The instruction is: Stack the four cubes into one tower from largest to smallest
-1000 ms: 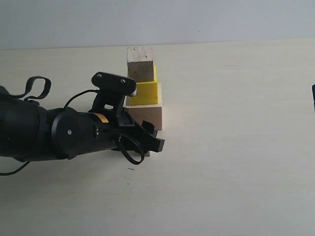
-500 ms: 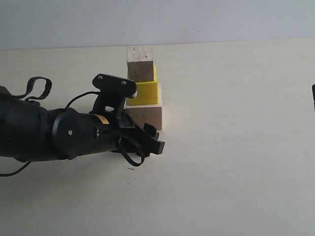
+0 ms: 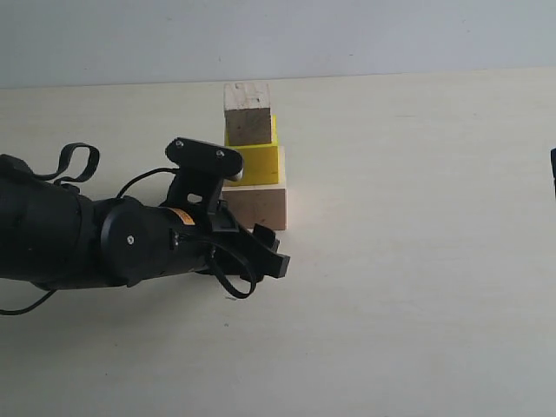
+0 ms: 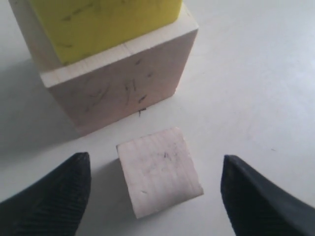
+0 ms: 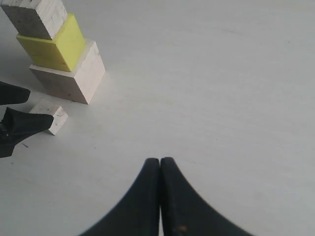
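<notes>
1. Now, three cubes stand as a column near the table's (image 3: pixel 417 261) far edge: large wood cube (image 3: pixel 258 207), yellow cube (image 3: pixel 254 163), and medium wood cube (image 3: pixel 248 113) on top.
2. Small wood cube (image 4: pixel 160 171) lies on the table just beside the column's base, not touching it.
3. Left gripper (image 4: pixel 155 169) is spread wide, with a finger on either side of the small cube, clear of it.
4. Right gripper (image 5: pixel 160 164) is pressed together, empty, well apart from the column.

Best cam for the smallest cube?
Left wrist view: the smallest cube sits large and unobstructed between the fingers of the open left gripper. Right wrist view shows it small and distant. Exterior view: hidden behind the left gripper.
</notes>
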Motion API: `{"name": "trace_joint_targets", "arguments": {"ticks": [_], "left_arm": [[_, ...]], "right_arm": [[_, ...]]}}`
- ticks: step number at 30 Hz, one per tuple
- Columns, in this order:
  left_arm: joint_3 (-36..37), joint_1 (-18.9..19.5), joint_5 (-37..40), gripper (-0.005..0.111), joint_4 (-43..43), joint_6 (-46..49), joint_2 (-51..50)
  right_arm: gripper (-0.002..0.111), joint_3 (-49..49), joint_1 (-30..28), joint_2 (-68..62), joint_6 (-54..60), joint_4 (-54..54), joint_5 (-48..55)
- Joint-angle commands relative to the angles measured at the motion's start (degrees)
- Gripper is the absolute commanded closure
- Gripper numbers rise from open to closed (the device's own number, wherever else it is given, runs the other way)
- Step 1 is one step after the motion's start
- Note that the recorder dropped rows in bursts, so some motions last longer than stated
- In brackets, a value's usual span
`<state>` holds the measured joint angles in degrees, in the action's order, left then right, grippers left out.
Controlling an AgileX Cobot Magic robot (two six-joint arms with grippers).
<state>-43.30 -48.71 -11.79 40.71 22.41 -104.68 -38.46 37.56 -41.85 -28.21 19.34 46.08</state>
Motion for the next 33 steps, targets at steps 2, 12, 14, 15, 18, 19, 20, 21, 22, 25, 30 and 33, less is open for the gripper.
{"name": "trace_joint_targets", "arguments": {"ticks": [2,12,14,15,18,19,20,21,22,25,30,33], "left_arm": [[-0.2,0.1,-0.8,0.035,-0.1,-0.5,0.0],[-0.2,0.1,-0.4,0.035,-0.1,-0.5,0.0],[-0.2,0.1,-0.2,0.035,-0.1,-0.5,0.0],[-0.2,0.1,0.1,0.035,-0.1,-0.5,0.0],[-0.2,0.1,1.2,0.035,-0.1,-0.6,0.0],[-0.2,0.1,1.4,0.035,-0.1,-0.6,0.0],[-0.2,0.1,1.4,0.035,-0.1,-0.6,0.0],[-0.2,0.1,1.3,0.035,-0.1,-0.6,0.0],[-0.2,0.1,1.0,0.035,-0.1,-0.6,0.0],[-0.2,0.1,0.5,0.035,-0.1,-0.6,0.0],[-0.2,0.1,-0.5,0.035,-0.1,-0.6,0.0],[-0.2,0.1,-0.5,0.035,-0.1,-0.6,0.0]], "right_arm": [[0.108,0.4,-0.2,0.3,-0.1,0.1,-1.0],[0.108,0.4,-0.2,0.3,-0.3,-1.0,-1.0],[0.108,0.4,-0.2,0.3,-0.3,-1.4,-1.0],[0.108,0.4,-0.2,0.3,-0.3,-1.4,-1.0],[0.108,0.4,-0.2,0.3,-0.3,-1.4,-1.0],[0.108,0.4,-0.2,0.4,-0.3,-1.4,-1.0],[0.108,0.4,-0.2,0.4,-0.3,-1.4,-1.0],[0.108,0.4,-0.2,0.4,-0.3,-1.4,-1.0],[0.108,0.4,-0.2,0.4,-0.3,-1.5,-1.0],[0.108,0.4,-0.2,0.4,-0.3,-1.5,-1.0],[0.108,0.4,-0.2,0.4,-0.3,-1.5,-1.7],[0.108,0.4,-0.2,0.4,-0.3,-1.8,-2.4]]}}
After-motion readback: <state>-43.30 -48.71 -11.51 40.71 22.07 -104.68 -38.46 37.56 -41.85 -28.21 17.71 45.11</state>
